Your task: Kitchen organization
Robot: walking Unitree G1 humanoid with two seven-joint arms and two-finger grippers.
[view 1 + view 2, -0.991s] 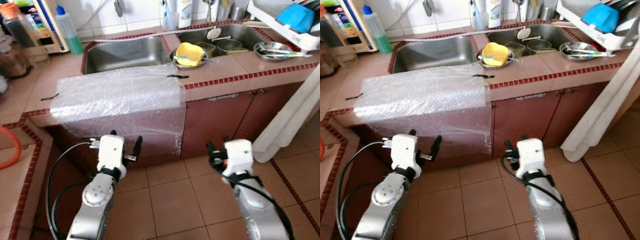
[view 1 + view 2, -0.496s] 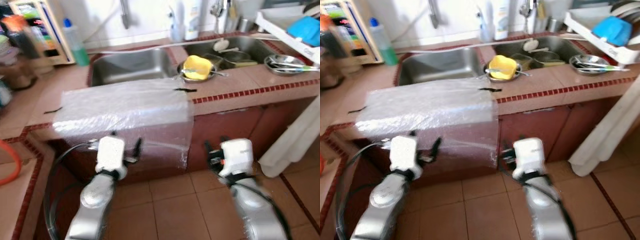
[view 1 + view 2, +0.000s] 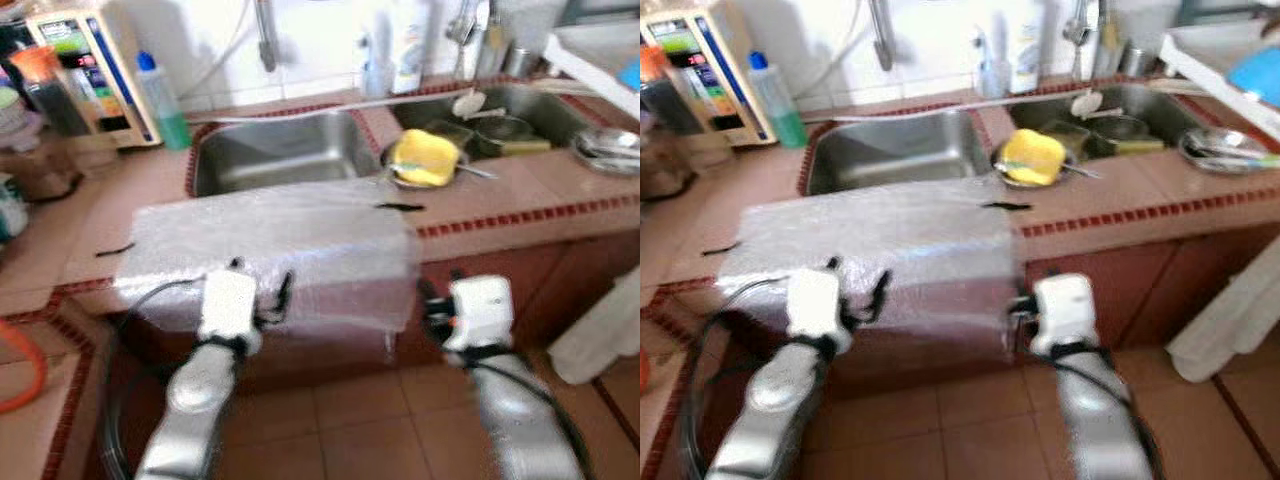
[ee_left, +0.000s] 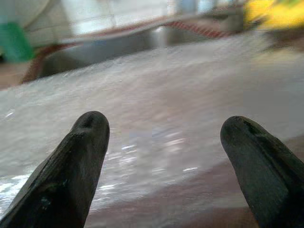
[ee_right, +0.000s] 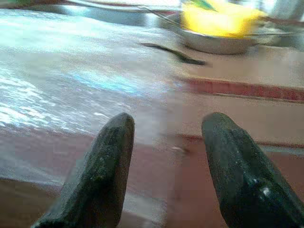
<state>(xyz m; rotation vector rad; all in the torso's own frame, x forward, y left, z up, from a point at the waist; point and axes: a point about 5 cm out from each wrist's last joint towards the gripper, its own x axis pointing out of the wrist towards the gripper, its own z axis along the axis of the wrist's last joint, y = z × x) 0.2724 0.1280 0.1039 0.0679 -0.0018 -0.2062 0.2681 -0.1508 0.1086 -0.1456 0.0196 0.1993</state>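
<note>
Presently, head views blurred. Clear bubble-wrap sheet (image 3: 270, 245) lies spread across the front of the terracotta-tiled desk (image 3: 520, 195), before the left basin of the steel double sink (image 3: 285, 150); its near edge hangs over the desk front and down the cabinet face. Two dark strips, likely tape, sit at its left and right corners. Left tool (image 4: 164, 161) released, fingers wide apart, aimed at the overhanging edge, near it but not touching. Right tool (image 5: 164, 161) likewise released, fingers spread, pointed at the sheet's right corner beside the red-tile border. Yellow plastic container (image 3: 425, 160) rests in a metal bowl on the divider between basins, just behind the sheet's far right corner. Green-liquid bottle (image 3: 160, 90) stands well to the left. Judgement: sheet is very light, limp, slick, and will crumple or slip from a shallow pinch. Best hold looks to be the hanging edge, one tool near each corner, pinching deep, then peeling slowly if the tape grips.
</note>
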